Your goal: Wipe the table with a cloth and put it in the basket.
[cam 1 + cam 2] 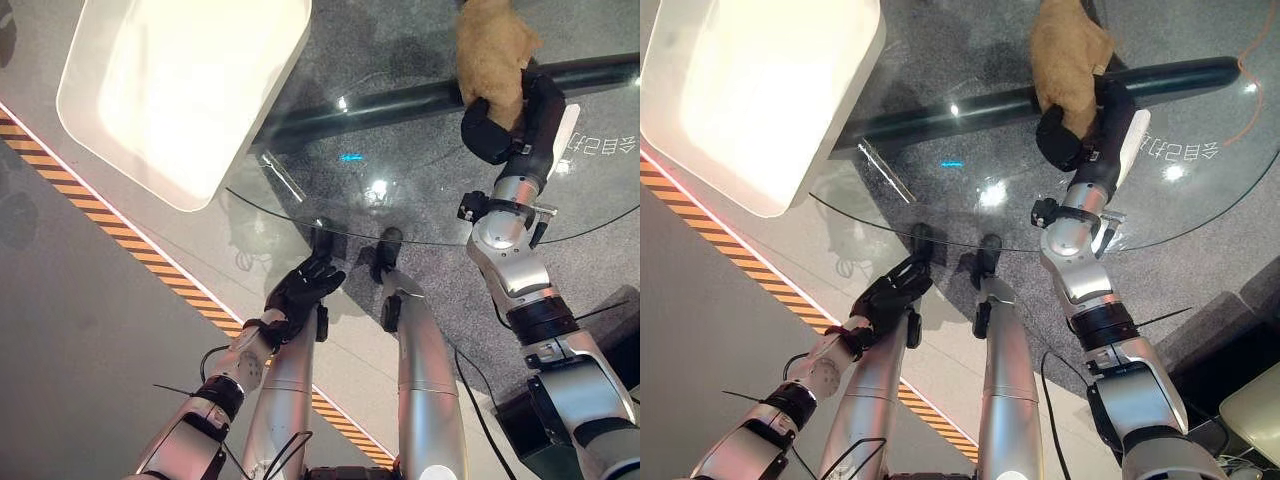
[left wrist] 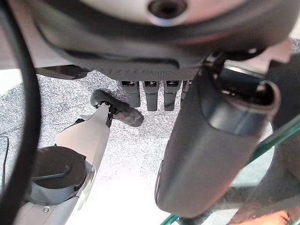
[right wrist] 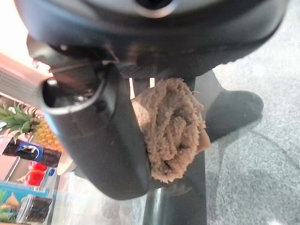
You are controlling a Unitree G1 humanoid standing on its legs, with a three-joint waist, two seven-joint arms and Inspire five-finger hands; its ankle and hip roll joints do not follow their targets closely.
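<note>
I have the right hand (image 1: 505, 120) clenched round the tan cloth (image 1: 492, 45) above the glass table (image 1: 420, 215), the left hand (image 1: 300, 290) hanging relaxed below the rim, and next I must carry the cloth across to the white basket (image 1: 120, 150).
</note>
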